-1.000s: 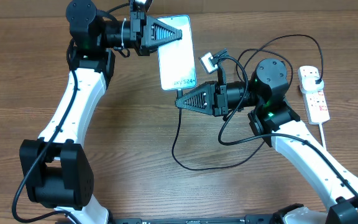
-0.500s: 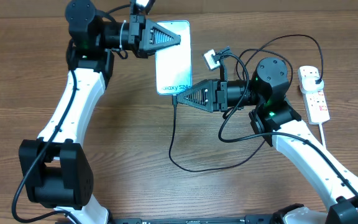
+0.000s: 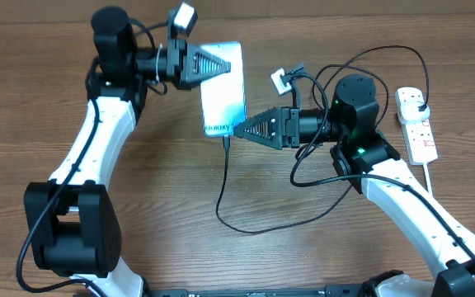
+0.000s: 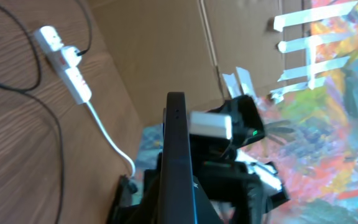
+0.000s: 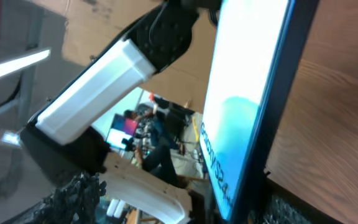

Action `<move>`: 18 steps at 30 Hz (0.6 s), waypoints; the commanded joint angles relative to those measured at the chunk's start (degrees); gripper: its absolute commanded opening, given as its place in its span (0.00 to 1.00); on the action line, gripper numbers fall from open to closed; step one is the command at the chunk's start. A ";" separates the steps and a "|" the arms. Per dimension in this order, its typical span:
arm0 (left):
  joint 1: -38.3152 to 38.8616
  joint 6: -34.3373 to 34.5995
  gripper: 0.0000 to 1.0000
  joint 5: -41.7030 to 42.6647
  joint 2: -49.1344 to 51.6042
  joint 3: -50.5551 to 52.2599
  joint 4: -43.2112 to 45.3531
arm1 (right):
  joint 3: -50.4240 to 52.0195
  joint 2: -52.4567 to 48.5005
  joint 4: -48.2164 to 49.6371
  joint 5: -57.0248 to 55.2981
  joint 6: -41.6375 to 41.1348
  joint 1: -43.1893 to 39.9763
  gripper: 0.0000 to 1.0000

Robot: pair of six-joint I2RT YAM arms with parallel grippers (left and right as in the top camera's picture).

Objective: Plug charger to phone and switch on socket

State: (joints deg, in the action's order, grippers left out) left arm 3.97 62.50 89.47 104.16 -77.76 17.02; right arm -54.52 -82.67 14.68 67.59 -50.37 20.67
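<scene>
The phone (image 3: 223, 91), its light blue screen lit, is lifted off the table with my left gripper (image 3: 236, 59) shut on its upper end. It appears edge-on in the left wrist view (image 4: 176, 143) and slanted in the right wrist view (image 5: 247, 93). The charger (image 3: 221, 190) hangs from the phone's lower edge, where its connector tip (image 3: 227, 140) sits against the port. My right gripper (image 3: 239, 132) is just right of that tip, open, its fingers (image 5: 73, 193) spread on either side of the phone's lower edge. The white socket (image 3: 419, 132) lies at the far right with the white plug (image 3: 421, 101) in it.
The charger's black cable loops across the table middle (image 3: 303, 216) and arcs back under my right arm to the socket. The socket's thick white cord (image 3: 433, 177) runs toward the front right. The socket also shows in the left wrist view (image 4: 67, 62). A cardboard wall (image 3: 345, 7) lines the back edge.
My right gripper's jaws have gone from shut to open. My left gripper has carried the phone left and toward the front, and the cable's upper end has moved with it.
</scene>
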 commanded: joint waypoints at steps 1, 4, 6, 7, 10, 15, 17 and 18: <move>-1.62 -10.67 0.04 1.01 -0.35 4.87 -0.15 | -0.28 -0.39 -5.33 -4.52 7.08 -0.17 0.80; -3.69 -13.31 0.04 0.59 -0.35 9.01 -0.15 | -0.28 -0.39 -11.15 -7.78 10.23 -0.17 0.82; -5.03 -14.47 0.04 -0.02 -0.35 11.08 -0.13 | -0.28 -0.39 -13.31 -8.96 11.87 -0.17 0.82; -5.90 -15.23 0.04 -0.50 -0.35 12.22 -0.13 | -0.28 -0.39 -14.36 -9.55 12.48 -0.17 0.82; -7.50 -16.59 0.04 -0.92 -0.33 14.16 -0.20 | -0.28 -0.39 -16.65 -11.17 13.46 -0.17 0.83; -8.13 -18.99 0.04 -3.50 -0.35 15.80 -0.57 | -0.28 -0.39 -20.52 -14.10 14.93 -0.17 0.84; -8.11 -19.89 0.04 -7.30 -0.35 16.24 -2.14 | -0.28 -0.39 -22.58 -15.65 15.17 -0.17 0.84; -8.11 -20.61 0.04 -9.38 -0.35 16.22 -3.76 | -0.28 -0.39 -23.19 -16.17 15.34 -0.17 0.85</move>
State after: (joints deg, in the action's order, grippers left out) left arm -4.49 45.34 84.79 104.16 -62.22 14.48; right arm -54.52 -82.81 -7.86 54.59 -36.91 20.64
